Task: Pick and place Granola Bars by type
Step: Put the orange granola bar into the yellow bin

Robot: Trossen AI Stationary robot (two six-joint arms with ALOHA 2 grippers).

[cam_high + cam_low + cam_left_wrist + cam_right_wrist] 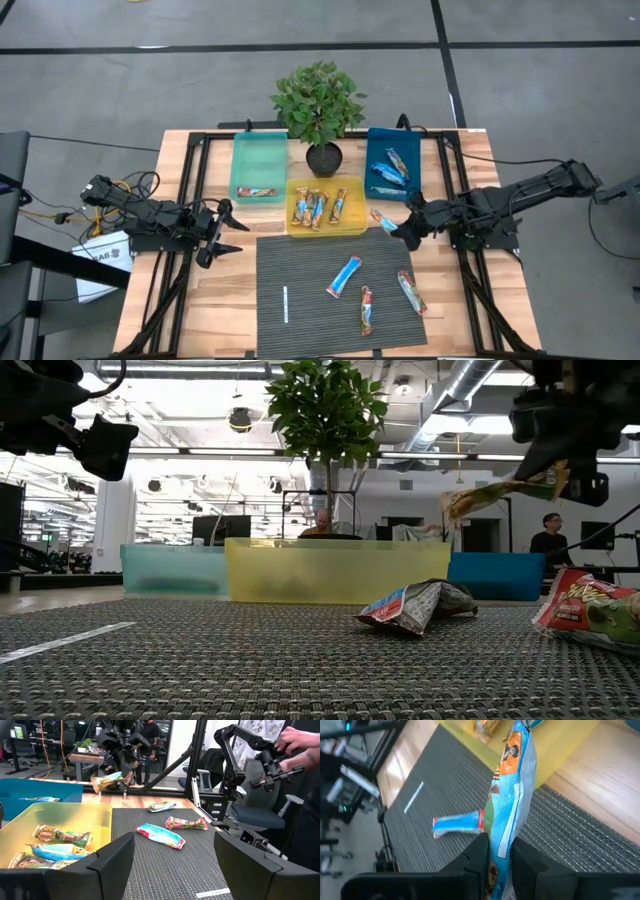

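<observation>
— Bars, where are they?
— Right claw (398, 233) is pinched on a multicoloured bar (512, 795), lifted near the yellow bin (352, 226). Three bars (343, 276) lie on the mat (300, 262).
— Left claw (222, 232)?
— Spread wide, seemingly empty, over the tabletop (215, 290).

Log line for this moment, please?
right claw: shut on granola bar, lifted near yellow bin | left claw: open, idle | mat: three bars left
</observation>
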